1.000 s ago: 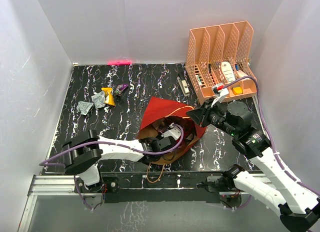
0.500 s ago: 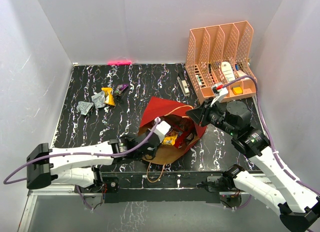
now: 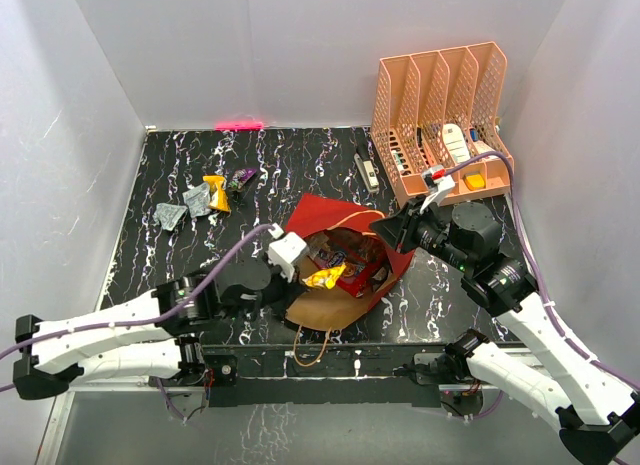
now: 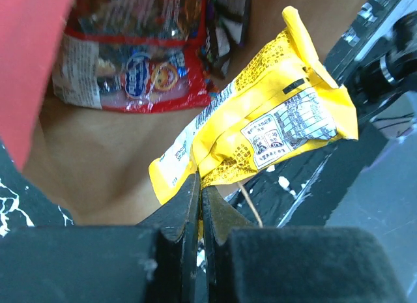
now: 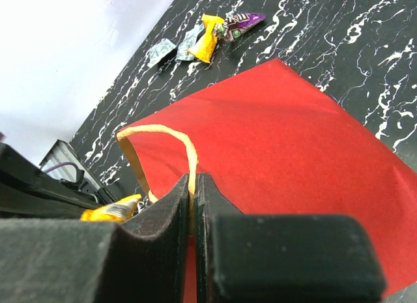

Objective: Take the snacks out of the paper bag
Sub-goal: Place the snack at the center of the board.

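Status: left gripper (image 4: 199,186) is clamped on one end of a yellow packet (image 4: 273,127), jaws pinched tight with only the wrapper between them. The packet sits at the mouth of the paper bag (image 3: 335,213), over its brown inner wall.

The bag lies on its side near the middle of the desk's near edge, red side up, with its mouth open toward the near-left corner. Right gripper (image 5: 193,180) is closed on the bag's cord handle (image 5: 171,132) right at the rim, and the cord runs between the fingers.

In the bag: red glossy bag (image 4: 130,75) with blue-white print, flat on the lower wall. There are a few smaller dark wrappers behind it, too cluttered to count.

Out on the desk toward the far-left corner: two silver-grey packets (image 3: 184,207), a yellow one (image 3: 215,193) and a purple one (image 3: 243,177), close together and well apart from the bag.

Orange file rack (image 3: 440,110) stands in the far-right corner.
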Action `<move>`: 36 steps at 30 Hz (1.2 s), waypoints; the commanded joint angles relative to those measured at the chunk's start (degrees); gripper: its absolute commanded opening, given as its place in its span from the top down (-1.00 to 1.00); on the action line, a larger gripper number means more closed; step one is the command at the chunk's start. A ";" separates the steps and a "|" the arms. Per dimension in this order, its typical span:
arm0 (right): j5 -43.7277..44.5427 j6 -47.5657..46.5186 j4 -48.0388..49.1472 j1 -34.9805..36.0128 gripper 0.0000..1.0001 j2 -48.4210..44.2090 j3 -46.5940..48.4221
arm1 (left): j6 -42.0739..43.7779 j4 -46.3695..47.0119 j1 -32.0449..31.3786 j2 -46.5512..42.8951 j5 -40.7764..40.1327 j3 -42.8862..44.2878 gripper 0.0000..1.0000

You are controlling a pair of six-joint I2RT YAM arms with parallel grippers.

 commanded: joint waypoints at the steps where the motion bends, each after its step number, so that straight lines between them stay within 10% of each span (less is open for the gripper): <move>1: -0.12 0.32 3.80 0.04 0.85 -0.21 -0.40 | -0.38 -3.16 -0.15 -3.42 -0.82 7.62 1.00; 21: -0.36 1.02 4.57 0.00 0.85 -0.05 -0.94 | 8.03 -5.94 2.49 14.57 -28.46 31.42 1.00; 36: 2.75 0.54 2.99 0.05 0.85 -1.89 0.48 | 2.86 -8.26 46.11 27.36 -3.72 35.62 1.00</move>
